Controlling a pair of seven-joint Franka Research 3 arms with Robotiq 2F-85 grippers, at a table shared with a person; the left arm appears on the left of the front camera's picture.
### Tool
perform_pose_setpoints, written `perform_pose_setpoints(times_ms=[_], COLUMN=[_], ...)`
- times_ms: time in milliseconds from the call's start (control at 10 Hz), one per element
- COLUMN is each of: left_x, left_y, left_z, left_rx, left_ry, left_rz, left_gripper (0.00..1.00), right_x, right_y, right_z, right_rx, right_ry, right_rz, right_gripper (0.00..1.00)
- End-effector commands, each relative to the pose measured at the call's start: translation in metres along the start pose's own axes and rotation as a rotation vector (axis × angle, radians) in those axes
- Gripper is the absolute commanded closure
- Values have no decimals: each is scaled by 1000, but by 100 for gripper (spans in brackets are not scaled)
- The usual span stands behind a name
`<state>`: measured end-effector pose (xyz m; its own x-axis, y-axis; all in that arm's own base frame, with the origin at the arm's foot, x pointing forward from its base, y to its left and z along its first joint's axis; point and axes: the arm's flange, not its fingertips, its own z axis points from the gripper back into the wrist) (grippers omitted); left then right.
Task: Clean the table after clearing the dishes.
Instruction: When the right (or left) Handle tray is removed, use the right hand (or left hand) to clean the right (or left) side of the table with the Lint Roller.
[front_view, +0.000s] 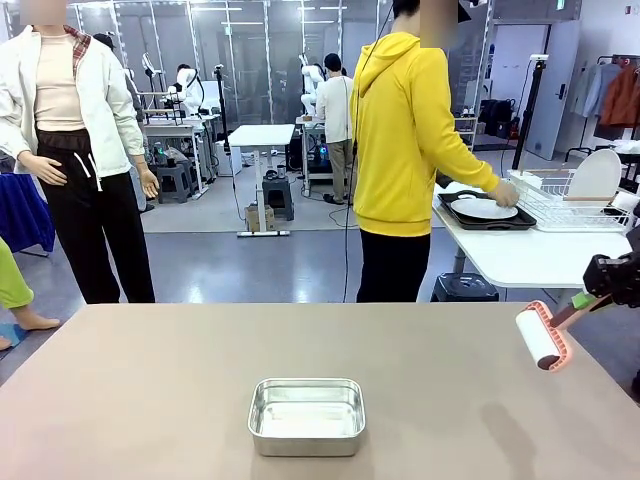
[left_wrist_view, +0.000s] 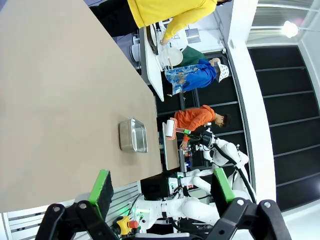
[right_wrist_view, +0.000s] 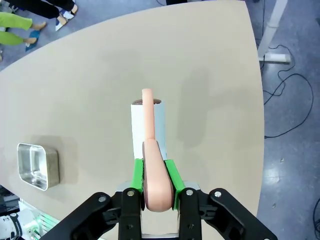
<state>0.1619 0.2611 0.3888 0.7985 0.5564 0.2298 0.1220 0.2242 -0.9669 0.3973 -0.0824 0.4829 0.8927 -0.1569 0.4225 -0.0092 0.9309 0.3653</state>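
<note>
A: What does the wide matte taupe-brown table (front_view: 150, 400) look like?

B: Plain and flat. It carries a square shiny steel pan (front_view: 306, 415) near the robot's edge, and I can make out no crumbs or stains on it.

A: And the right gripper (right_wrist_view: 154, 172)?

B: Its green-padded fingers (right_wrist_view: 137, 172) pinch the peach-pink handle of a lint roller (right_wrist_view: 148, 131). The white roll sits just beyond the fingertips, hanging above the tabletop, which spreads out ahead of and below them.

A: The left gripper (left_wrist_view: 162, 190)?

B: Its fingers are spread wide with nothing between them. The table lies beyond the fingertips, with the pan on it well apart from them.

A: The dishes?

B: A round white plate (front_view: 484, 209) lies on a dark rectangular tray (front_view: 452, 212) on the smaller white table (front_view: 520, 255). A person in a yellow hoodie (front_view: 405, 130) has a hand (front_view: 505, 192) beside it.
</note>
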Motion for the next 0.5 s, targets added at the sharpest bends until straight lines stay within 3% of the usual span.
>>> perform_pose_setpoints(times_ms=[0, 400], left_x=[1, 1], left_y=[-2, -2], left_z=[1, 1], left_rx=[-13, -13], left_ry=[-8, -8], left_rz=[-4, -4], left_gripper=[0, 0], right_x=[9, 9], right_y=[-13, -13], right_z=[-6, -6], right_rx=[20, 20], right_ry=[2, 2], right_rz=[-6, -6], right_gripper=[78, 78])
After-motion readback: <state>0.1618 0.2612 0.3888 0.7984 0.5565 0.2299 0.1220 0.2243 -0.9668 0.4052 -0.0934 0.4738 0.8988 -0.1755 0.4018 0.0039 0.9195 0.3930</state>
